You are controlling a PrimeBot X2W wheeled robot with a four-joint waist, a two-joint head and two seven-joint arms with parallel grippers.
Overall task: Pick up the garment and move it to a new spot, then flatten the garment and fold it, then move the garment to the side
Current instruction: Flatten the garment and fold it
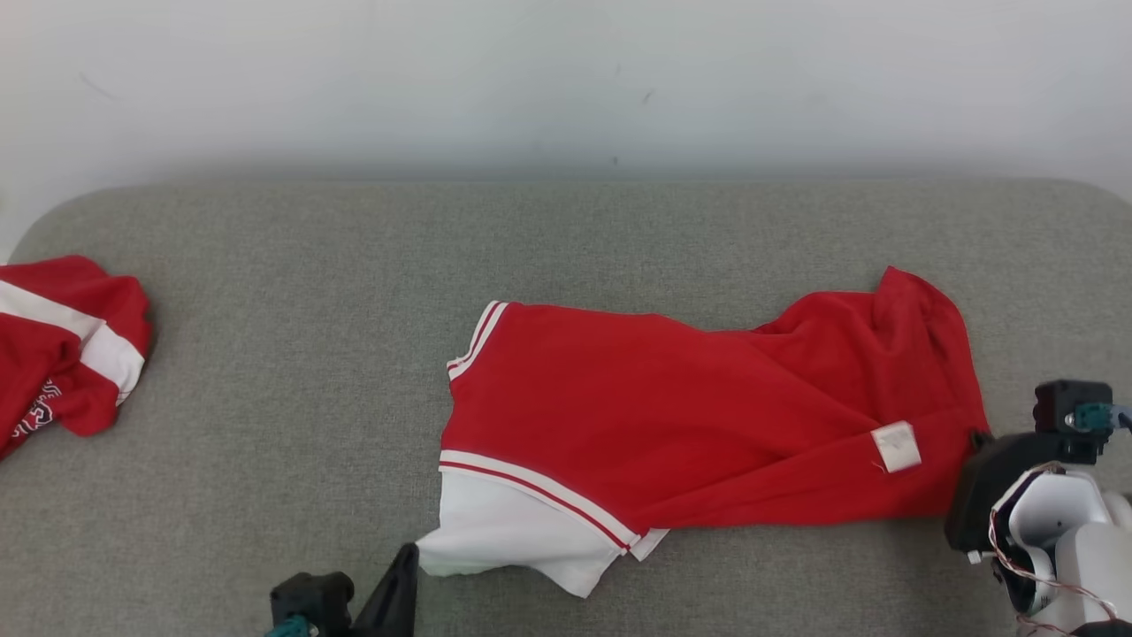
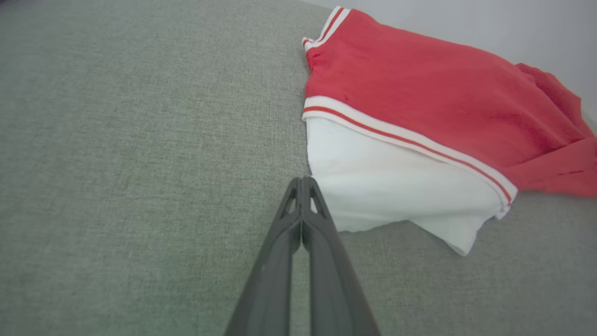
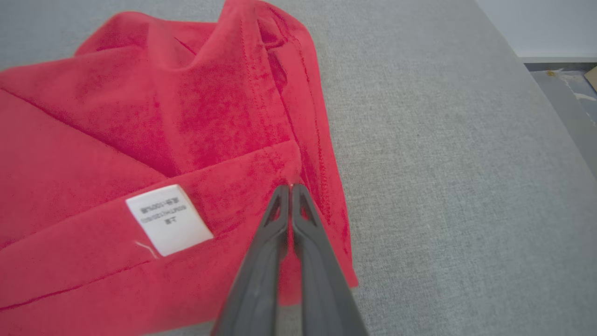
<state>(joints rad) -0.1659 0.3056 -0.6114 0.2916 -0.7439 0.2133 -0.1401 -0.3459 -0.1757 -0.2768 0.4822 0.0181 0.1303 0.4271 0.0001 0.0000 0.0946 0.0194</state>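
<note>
The garment (image 1: 672, 416) is a red top with white striped trim and a white panel, lying spread out on the grey cushion (image 1: 265, 310). My left gripper (image 2: 302, 178) is shut, its tips at the near left edge of the white panel (image 2: 396, 186), with the fabric pinched between them. Its dark finger (image 1: 402, 575) rises at the bottom of the head view. My right gripper (image 3: 291, 185) is shut, tips pinched into the red fabric (image 3: 140, 116) at a fold edge by the right hem. A white care label (image 3: 168, 219) lies just left of it.
A second red and white garment (image 1: 62, 345) lies bunched at the cushion's far left. A pale wall (image 1: 566, 80) runs behind the cushion. The cushion's right edge drops to the floor (image 3: 569, 102). Bare grey cushion stretches between the two garments.
</note>
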